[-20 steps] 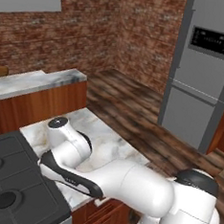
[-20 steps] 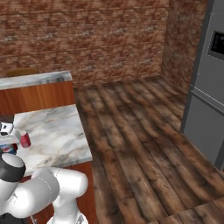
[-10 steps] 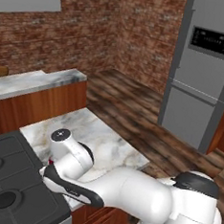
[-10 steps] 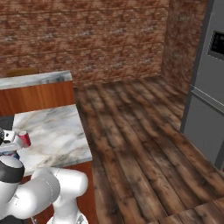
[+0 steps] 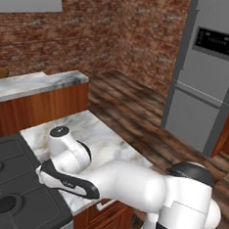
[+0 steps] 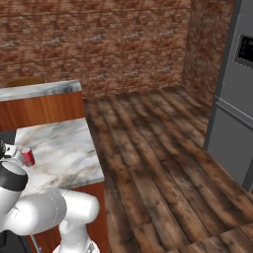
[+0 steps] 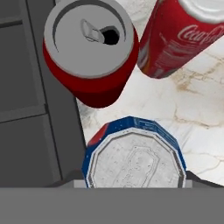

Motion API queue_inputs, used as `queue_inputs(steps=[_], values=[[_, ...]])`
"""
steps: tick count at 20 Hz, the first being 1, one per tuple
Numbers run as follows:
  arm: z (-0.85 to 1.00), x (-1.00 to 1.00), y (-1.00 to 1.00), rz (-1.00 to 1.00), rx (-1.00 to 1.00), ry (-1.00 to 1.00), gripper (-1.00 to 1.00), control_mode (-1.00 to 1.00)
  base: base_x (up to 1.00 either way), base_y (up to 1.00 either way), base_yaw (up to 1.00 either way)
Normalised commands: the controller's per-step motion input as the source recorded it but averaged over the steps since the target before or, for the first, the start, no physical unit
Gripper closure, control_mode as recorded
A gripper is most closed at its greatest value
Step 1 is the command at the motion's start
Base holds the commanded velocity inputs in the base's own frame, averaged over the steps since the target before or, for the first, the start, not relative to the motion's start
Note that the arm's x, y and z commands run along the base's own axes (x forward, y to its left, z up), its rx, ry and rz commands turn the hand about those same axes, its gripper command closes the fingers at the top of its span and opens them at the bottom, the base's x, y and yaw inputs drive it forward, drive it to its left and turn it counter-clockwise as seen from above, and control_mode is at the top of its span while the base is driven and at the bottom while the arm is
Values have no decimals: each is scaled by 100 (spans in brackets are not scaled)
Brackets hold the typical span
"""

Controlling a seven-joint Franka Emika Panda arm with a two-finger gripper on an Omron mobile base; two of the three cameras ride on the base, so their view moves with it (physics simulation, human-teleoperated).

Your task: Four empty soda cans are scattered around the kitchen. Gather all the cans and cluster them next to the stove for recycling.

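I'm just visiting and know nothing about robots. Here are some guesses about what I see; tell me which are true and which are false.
1. Three cans appear in the hand view. True: a blue can nearest the camera and two red cans beyond it.
2. All the cans are blue. False: only one is blue; two are red.
3. The counter has a marble-patterned top. True.
4. The cans sit far from the stove. False: in the hand view they stand right at its dark edge.
5. The fridge door hangs open. False: it looks closed.
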Motion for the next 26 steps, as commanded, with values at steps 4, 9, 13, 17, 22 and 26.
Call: queue_inputs(steps=[4, 9, 13, 17, 22, 26], values=[[-18, 2, 9, 0, 3, 0, -100, -100, 0, 0, 0], [-8, 0, 2, 0, 1, 0, -100, -100, 0, 0, 0], [0, 0, -2, 0, 0, 0, -100, -100, 0, 0, 0], [2, -4, -6, 0, 2, -1, -100, -100, 0, 0, 0], [22, -14, -15, -2, 0, -4, -100, -100, 0, 0, 0], [36, -16, -14, -7, -10, -5, -100, -100, 0, 0, 0]])
